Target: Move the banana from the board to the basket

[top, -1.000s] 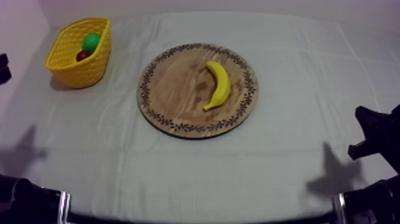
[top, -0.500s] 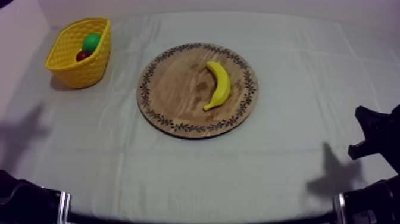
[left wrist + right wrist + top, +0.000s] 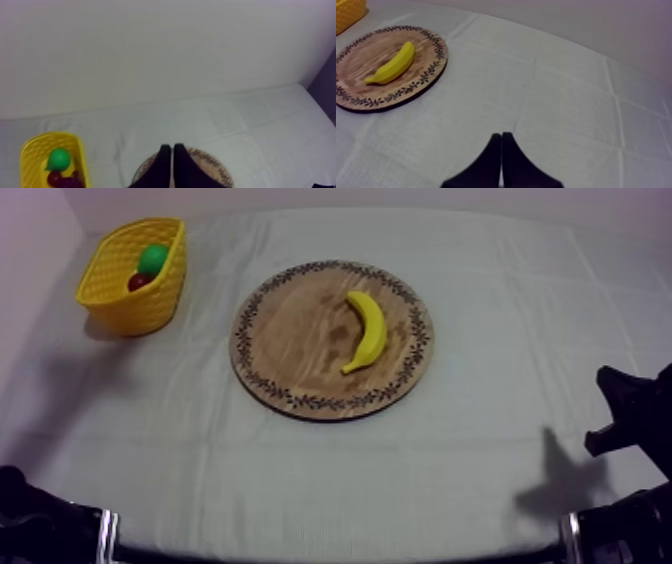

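The banana [image 3: 366, 330] lies flat on the wooden board [image 3: 295, 338], well ahead of the right claw [image 3: 501, 135] and beyond the left claw [image 3: 172, 146], both closed on nothing pending a grasp, while the yellow basket [image 3: 140, 308] stands nearer the left claw.

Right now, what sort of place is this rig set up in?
Probably a lab-style tabletop test bench, not a kitchen: a table under plain grey-white cloth against a bare wall, a toy banana staged on a round wooden board, and a yellow basket holding other toy fruit.
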Controlling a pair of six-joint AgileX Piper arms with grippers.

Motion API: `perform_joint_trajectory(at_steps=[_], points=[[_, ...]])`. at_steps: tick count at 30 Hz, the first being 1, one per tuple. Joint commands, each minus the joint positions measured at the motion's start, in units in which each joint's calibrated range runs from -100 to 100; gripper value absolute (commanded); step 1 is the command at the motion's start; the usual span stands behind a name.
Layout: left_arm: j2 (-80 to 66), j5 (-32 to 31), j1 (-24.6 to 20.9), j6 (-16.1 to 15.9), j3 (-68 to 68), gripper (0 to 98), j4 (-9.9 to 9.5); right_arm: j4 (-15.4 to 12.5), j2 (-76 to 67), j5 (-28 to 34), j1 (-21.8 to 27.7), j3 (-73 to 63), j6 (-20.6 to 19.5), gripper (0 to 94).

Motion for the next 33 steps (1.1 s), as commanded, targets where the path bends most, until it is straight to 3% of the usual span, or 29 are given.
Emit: perform_joint_trajectory(at_steps=[1,16,24,33], points=[[3.1,0.6,2.2,0.6,-4.1,0.0,-0.10,0.0,0.0,0.0,0.0,0.0,0.0,0.3],[19.5,4.2,10.4,7.0,-14.5,0.0,-1.12,0.0,0.0,0.0,0.0,0.0,0.0,0.3],[29.7,4.4,14.0,12.1,-16.5,0.0,-3.17,0.0,0.0,0.0,0.0,0.0,0.0,0.3],[38.3,1.5,15.1,15.9,-19.2,0.0,-4.99,0.0,0.0,0.0,0.0,0.0,0.0,0.3]])
